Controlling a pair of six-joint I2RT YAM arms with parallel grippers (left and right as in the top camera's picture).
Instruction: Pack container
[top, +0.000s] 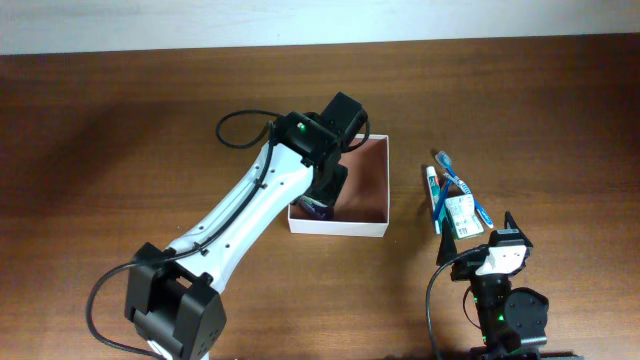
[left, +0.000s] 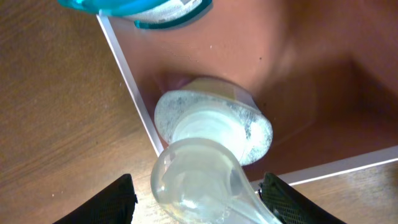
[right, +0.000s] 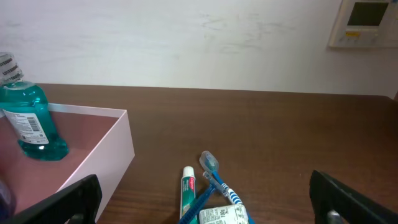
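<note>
- The container (top: 340, 227) sits mid-table (top: 120, 120), holding a teal bottle (right: 31, 121).
- The left claw (left: 199, 202) straddles a clear plastic bottle (left: 211, 143) in the container's corner; I cannot tell whether it is gripping.
- The right claw (right: 211, 199) is wide and empty.

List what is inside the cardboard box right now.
A teal bottle stands upright in the container, and a clear bottle sits in its corner, between the jaws of the left tool. From overhead, the left arm covers much of the floor.
</note>
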